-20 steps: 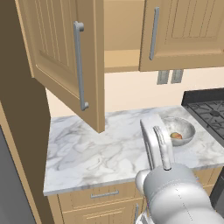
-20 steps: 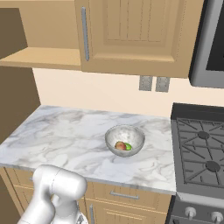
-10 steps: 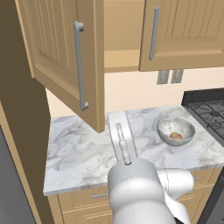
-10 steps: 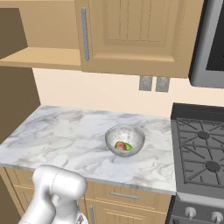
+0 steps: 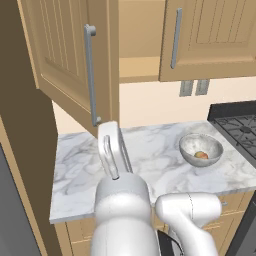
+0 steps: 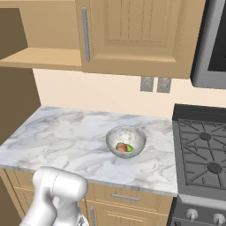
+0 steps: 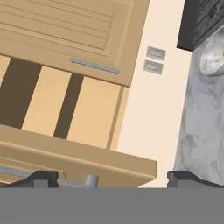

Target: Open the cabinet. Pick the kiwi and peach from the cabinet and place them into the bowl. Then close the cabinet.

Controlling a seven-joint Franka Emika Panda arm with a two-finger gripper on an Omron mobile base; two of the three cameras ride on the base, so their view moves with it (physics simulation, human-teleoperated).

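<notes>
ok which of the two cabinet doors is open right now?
The left door: it is swung out over the counter, baring the shelf behind it. The right door sits flush and shut.

A: What carries everything here?
B: A white-and-grey marbled countertop (image 6: 66, 141), running from a tall brown side panel (image 5: 20, 150) on the left to a black gas stove (image 6: 205, 154) at its right edge.
A: And on the wall?
B: Two grey outlet plates (image 6: 154, 84) side by side on the cream wall, above the countertop's back edge near the stove.
A: Below the countertop?
B: Light-wood drawers with a short horizontal silver handle (image 6: 126, 197) under the front edge.
</notes>
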